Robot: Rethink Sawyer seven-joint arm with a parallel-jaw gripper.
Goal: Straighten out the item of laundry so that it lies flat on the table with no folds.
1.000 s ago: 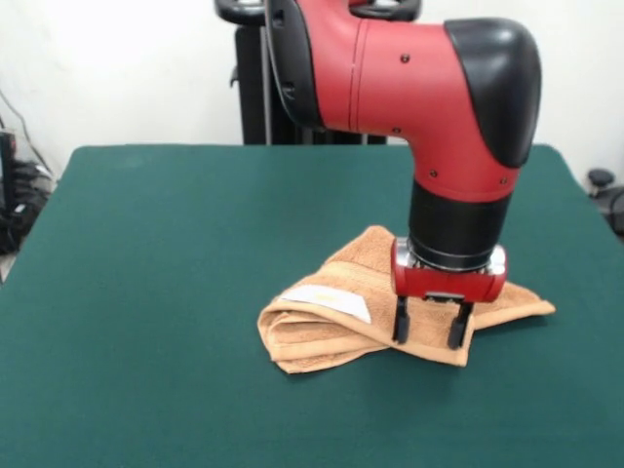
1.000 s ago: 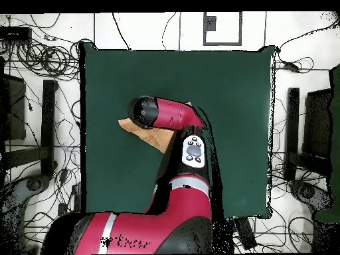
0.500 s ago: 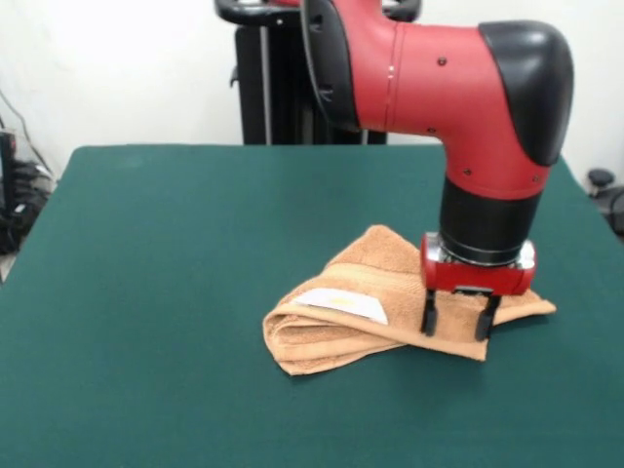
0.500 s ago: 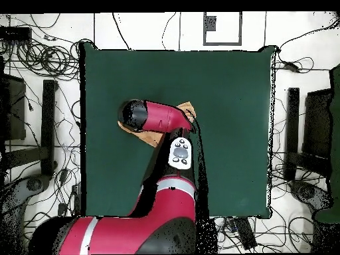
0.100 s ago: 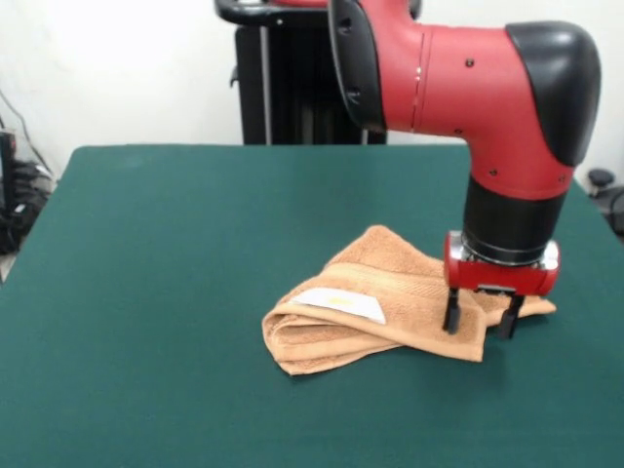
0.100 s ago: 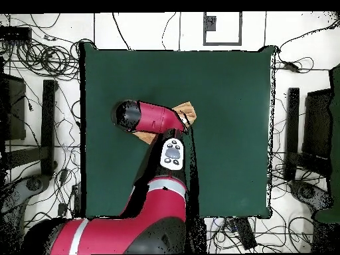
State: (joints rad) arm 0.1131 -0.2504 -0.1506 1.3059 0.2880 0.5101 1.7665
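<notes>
The tan-orange towel [image 5: 380,302] lies folded and bunched on the green table [image 5: 175,253], with a white label [image 5: 339,305] on its upper layer. In the front view my gripper [image 5: 480,324] stands open over the towel's right end, its two black fingers [image 5: 451,312] pointing down and straddling the right corner. Nothing is held. In the overhead view the arm hides the gripper and most of the towel [image 6: 184,110]; only an edge of cloth shows beside the wrist.
A black stand [image 5: 283,78] rises behind the table's far edge. In the overhead view cables and black equipment [image 6: 40,113] surround the table [image 6: 226,86] on the floor.
The arm has shifted steadily to the right in the front view, from the towel's middle to its right end. The gripper stays open. The towel's upper layer has moved slightly to the right.
</notes>
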